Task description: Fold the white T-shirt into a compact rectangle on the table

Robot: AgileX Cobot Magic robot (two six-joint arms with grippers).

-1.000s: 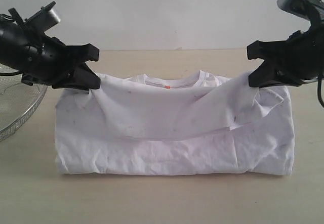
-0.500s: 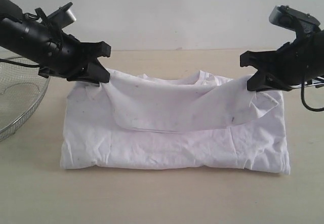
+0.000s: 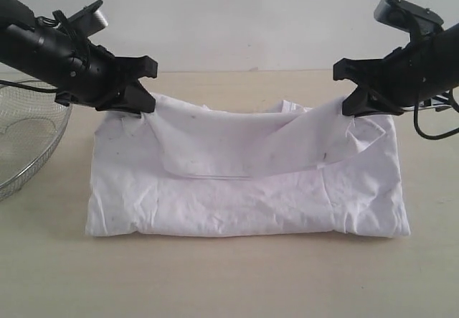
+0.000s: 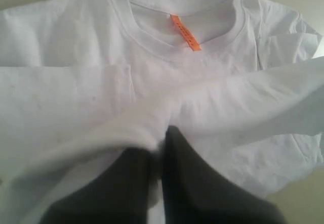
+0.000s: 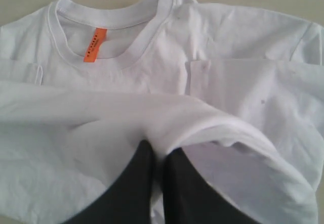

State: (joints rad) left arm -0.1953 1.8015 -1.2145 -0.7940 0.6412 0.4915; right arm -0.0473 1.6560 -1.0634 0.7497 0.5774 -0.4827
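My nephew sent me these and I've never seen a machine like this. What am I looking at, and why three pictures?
It is a robot with two black arms, each ending in a pincer-like gripper. The wide picture comes from a camera standing off the arms; it shows the left gripper and the right gripper above a pale table. The other two pictures come from small cameras on each wrist, looking along the gripper at the cloth. On the table lies a partly folded white T-shirt, its orange neck tag showing. Each gripper is shut on a pinch of the shirt's upper layer, holding it up so it sags between them. A wire basket sits at the left edge.
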